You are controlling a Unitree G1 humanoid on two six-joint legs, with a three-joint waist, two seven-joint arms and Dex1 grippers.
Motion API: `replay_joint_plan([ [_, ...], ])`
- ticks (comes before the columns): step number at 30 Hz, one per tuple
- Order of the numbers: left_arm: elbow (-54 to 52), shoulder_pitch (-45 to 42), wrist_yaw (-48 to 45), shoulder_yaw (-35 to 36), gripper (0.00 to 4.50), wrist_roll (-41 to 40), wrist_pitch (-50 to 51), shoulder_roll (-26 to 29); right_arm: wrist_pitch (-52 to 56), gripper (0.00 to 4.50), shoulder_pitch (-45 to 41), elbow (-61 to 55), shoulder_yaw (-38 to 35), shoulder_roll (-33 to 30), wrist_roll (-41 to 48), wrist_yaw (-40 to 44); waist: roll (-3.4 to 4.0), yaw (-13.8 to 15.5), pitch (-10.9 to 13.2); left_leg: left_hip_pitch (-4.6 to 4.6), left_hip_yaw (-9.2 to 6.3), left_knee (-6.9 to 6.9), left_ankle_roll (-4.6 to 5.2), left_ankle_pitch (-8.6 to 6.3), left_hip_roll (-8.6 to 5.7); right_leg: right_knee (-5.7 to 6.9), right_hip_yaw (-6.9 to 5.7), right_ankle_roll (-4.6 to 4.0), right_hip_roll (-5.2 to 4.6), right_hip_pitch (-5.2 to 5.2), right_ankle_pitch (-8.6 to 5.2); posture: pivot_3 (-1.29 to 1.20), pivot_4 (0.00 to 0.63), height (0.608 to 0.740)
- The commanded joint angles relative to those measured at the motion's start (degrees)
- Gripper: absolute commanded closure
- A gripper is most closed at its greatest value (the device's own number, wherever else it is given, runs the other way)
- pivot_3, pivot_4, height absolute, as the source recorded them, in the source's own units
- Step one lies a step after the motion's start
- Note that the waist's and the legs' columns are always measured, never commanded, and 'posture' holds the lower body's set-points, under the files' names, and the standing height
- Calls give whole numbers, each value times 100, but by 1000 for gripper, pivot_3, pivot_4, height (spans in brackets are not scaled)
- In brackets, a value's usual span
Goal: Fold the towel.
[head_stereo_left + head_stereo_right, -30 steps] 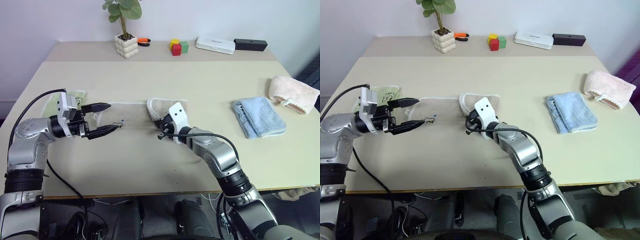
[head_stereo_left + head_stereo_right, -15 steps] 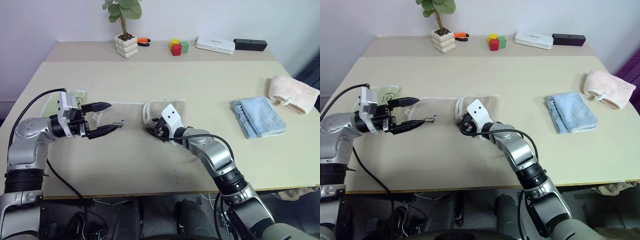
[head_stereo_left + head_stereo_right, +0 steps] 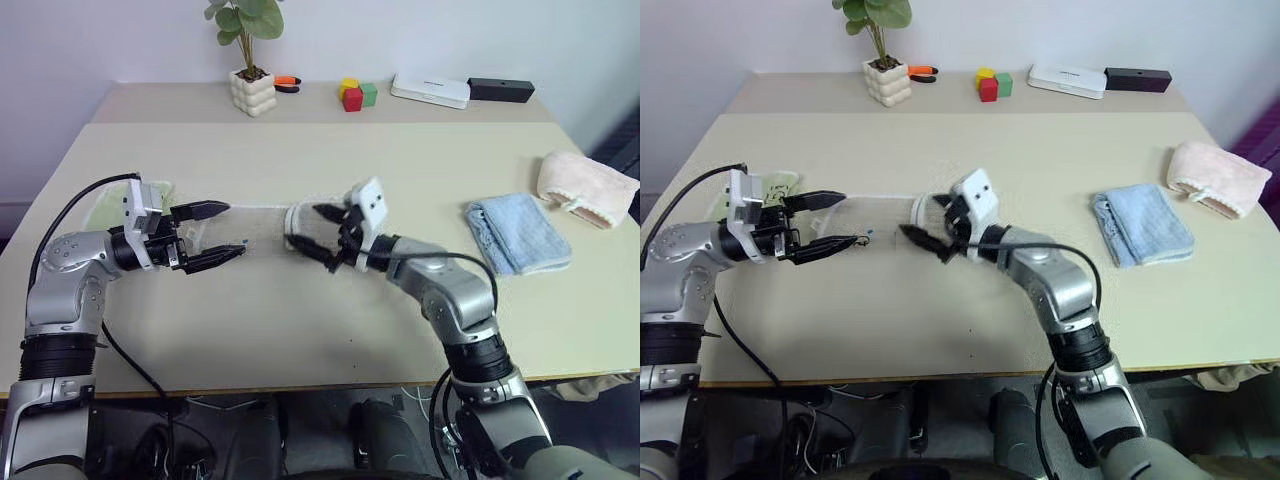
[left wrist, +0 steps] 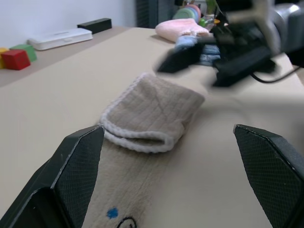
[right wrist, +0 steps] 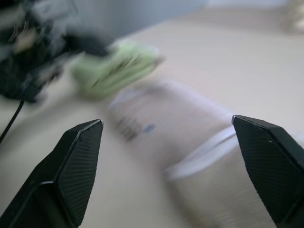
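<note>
Towel (image 4: 152, 111): beige-grey, white corded trim, lying flat on the surface (image 3: 300, 320) between the two tools; right end folded back over itself into a short doubled flap, trim edge curving around the fold.
Left tool (image 3: 218, 233): fingers spread wide, pointing level toward the towel's left end, hovering well above the cloth, nothing pinched.
Left tool fingers (image 4: 78, 156): seen in the left wrist view to either side of the towel's flat part, apart from the cloth.
Right tool (image 3: 325, 238): fingers spread, held above the folded flap and pointing toward the left tool, empty; contact with the towel not evident.
Right tool fingers (image 5: 80, 152): wide apart in the right wrist view, towel fold lying below and between them.
Light green cloth (image 3: 780, 187): on the surface just beyond the left tool, near the towel's left end.
Light blue cloth (image 3: 518, 233): folded, on the surface well to the right of the towel.
Pink cloth (image 3: 585, 185): rolled, near the surface's right edge, beyond the light blue cloth.
Far side of the surface: potted plant (image 3: 250, 60), coloured blocks (image 3: 356, 94), white box (image 3: 430, 90), black box (image 3: 500, 89).
</note>
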Motion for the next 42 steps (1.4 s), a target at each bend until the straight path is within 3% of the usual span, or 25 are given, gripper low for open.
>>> replay_joint_plan([
  [1,-34,-100,16,36,0,-20,-88,5,-555,1871,-226,580,-176,61,-262,-258,0,-7,0,0,1,-1,0,0,0,-1,0,0,0,0,0,0,150,735],
  [6,-116,-57,24,1,0,-36,-29,-27,-1478,4458,-449,1752,38,260,-843,-477,2,-22,1,-1,2,-2,0,0,0,-1,0,0,0,-2,0,0,150,735],
  [12,-274,82,78,4,0,-32,15,-15,-2774,4458,-387,3114,125,625,-1275,-540,4,-39,2,0,3,-4,0,0,1,-1,0,0,0,-3,0,0,150,735],
  [20,-436,230,175,56,0,-74,110,29,-3336,4458,-287,3888,636,493,-2008,-348,2,-22,1,2,3,-2,-1,1,0,1,0,0,-2,1,0,0,150,735],
  [24,-507,279,206,56,0,-144,245,-2,-3404,3250,-356,3796,585,513,-1946,-137,2,-34,1,4,2,-2,-1,1,1,1,0,0,-2,3,0,0,150,735],
  [30,-637,413,348,38,0,-124,437,29,-3203,142,-549,3328,310,494,-1769,-168,4,-32,2,4,3,-2,-1,1,1,1,0,0,-2,2,0,0,150,735],
  [35,-766,493,501,60,0,-195,688,19,-3020,56,-704,3161,118,438,-1691,-205,4,-23,2,3,3,-2,-2,1,1,0,0,0,-3,2,0,0,150,735],
  [38,-948,647,899,153,0,-358,1494,140,-2752,56,-770,2766,-25,349,-1578,-216,7,-37,4,2,3,-4,-2,1,1,0,0,0,-2,0,0,0,150,735],
  [42,-1427,930,1399,718,0,-1323,2895,263,-2247,56,-666,1751,-199,144,-899,433,9,-40,8,-2,2,-5,-1,1,4,1,1,0,-3,-6,0,0,150,735],
])
